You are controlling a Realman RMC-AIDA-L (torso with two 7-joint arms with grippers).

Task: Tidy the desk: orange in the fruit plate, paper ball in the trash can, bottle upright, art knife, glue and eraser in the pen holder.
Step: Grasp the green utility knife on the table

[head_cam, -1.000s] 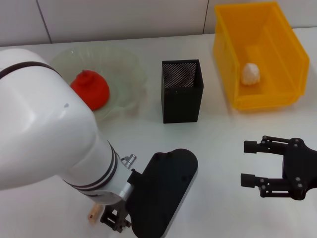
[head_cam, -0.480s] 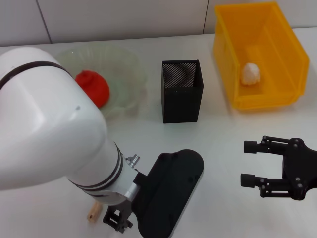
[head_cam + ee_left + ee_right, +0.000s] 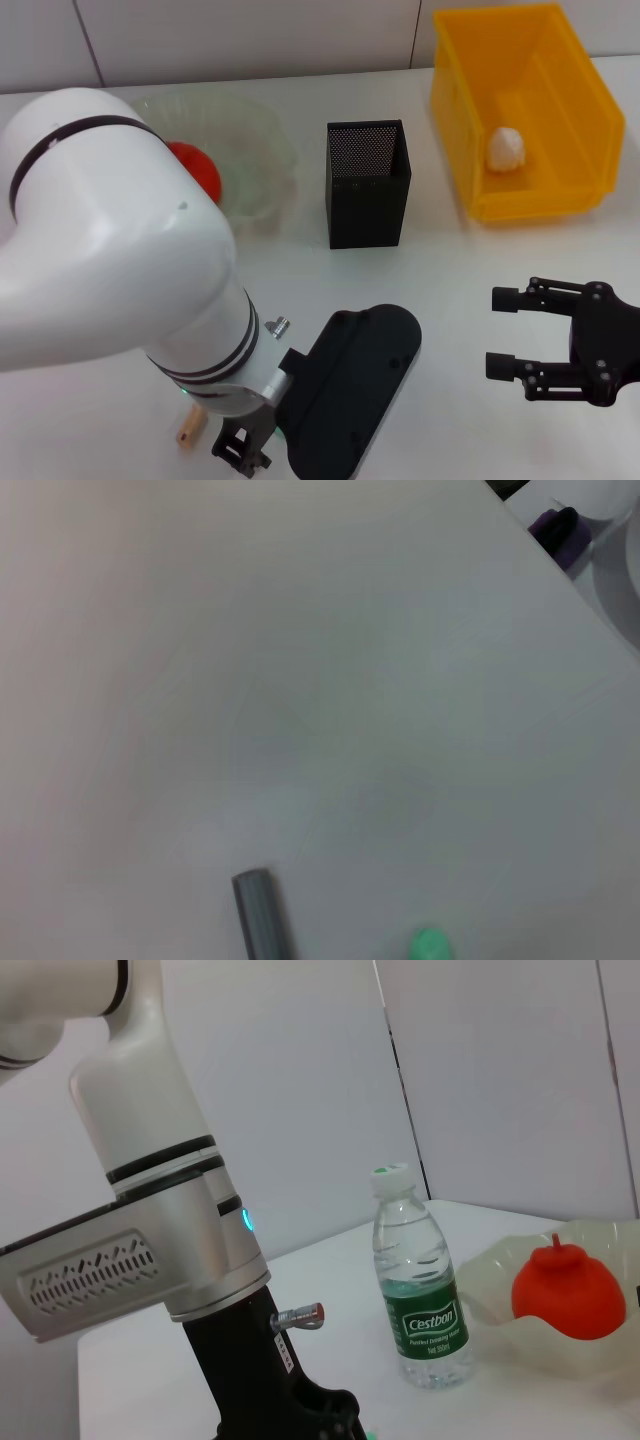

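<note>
My left arm (image 3: 120,270) reaches across the near left of the head view, its white upper segment bulking large, black wrist housing angled down toward the table. The left gripper (image 3: 242,452) sits low at the frame's bottom edge; I can't read its fingers. My right gripper (image 3: 512,330) hovers at the near right, fingers spread apart, holding nothing.

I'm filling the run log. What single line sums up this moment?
orange: in fruit plate | paper ball: in trash can | bottle: upright | eraser: on desk | right gripper: open, idle
</note>
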